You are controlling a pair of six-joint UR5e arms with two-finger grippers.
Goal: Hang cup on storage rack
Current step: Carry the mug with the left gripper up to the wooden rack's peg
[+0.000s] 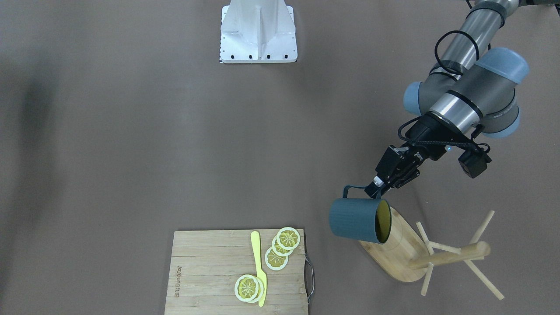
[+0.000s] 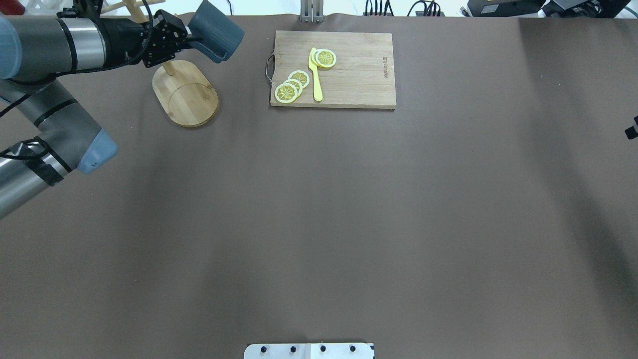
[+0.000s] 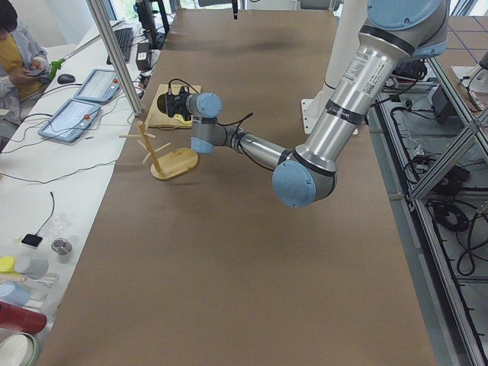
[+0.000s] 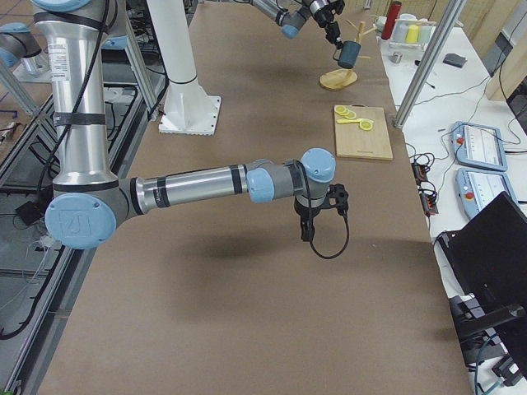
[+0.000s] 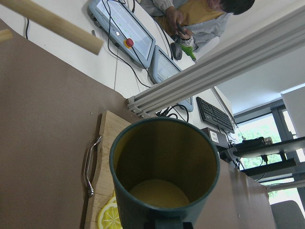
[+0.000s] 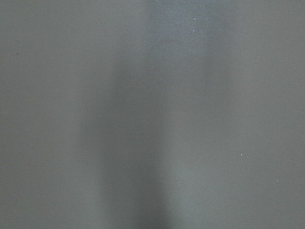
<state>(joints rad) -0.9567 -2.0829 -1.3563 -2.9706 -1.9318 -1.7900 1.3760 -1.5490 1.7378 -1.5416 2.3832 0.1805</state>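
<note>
The dark slate-blue cup (image 1: 352, 221) with a yellow interior lies tilted on its side in the air, over the near end of the storage rack's oval base (image 1: 400, 245). My left gripper (image 1: 377, 186) is shut on the cup's handle. The cup's mouth faces the rack's post (image 1: 450, 256) and its thin pegs. In the overhead view the cup (image 2: 214, 31) hangs beyond the base (image 2: 185, 94). The left wrist view looks into the cup (image 5: 164, 167), with one peg (image 5: 52, 26) at top left. My right gripper (image 4: 305, 236) hangs over bare table far away; I cannot tell its state.
A wooden cutting board (image 1: 210, 271) with lemon slices (image 1: 282, 247) and a yellow knife (image 1: 259, 267) lies beside the rack. The robot's white base (image 1: 258, 33) is at the table's far edge. Operator desks with tablets (image 3: 76, 114) run along the table.
</note>
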